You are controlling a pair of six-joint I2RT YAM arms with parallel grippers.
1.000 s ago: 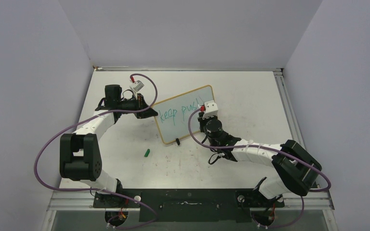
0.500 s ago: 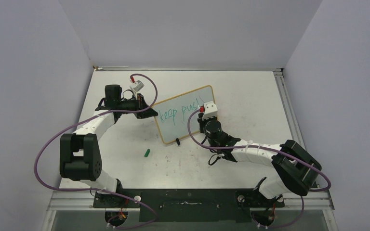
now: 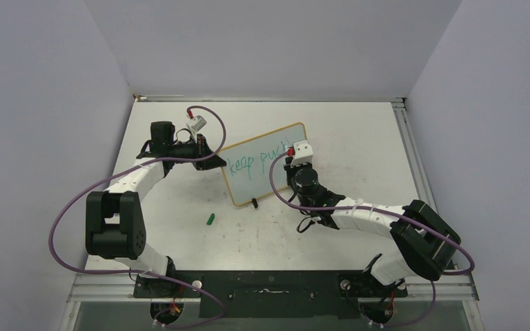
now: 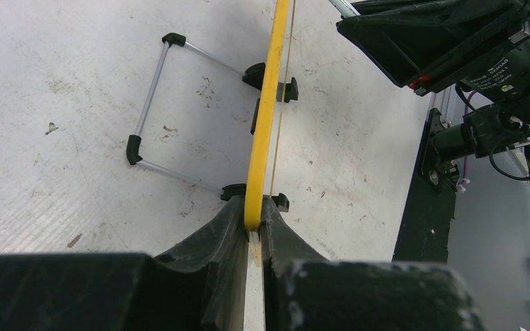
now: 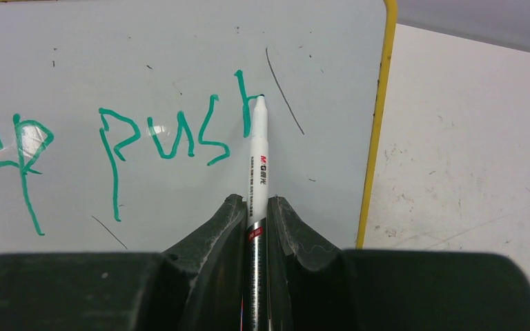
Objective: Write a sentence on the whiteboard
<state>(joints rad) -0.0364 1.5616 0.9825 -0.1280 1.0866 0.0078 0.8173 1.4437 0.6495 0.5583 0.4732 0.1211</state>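
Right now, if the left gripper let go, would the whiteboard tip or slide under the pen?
Likely tippy: the whiteboard is thin and stands on small clip feet with a wire prop behind. Probably light enough to slide on the table when the pen presses. Its straight frame suggests it is stiff.

Whiteboard: white face, yellow frame, black clip feet. Lettering on whiteboard: teal-green. Marker against whiteboard: white barrel, dark print, red band. Cap near whiteboard: green. Table under whiteboard: white, grey-brown scuffs.

Small green object, scuffed white table
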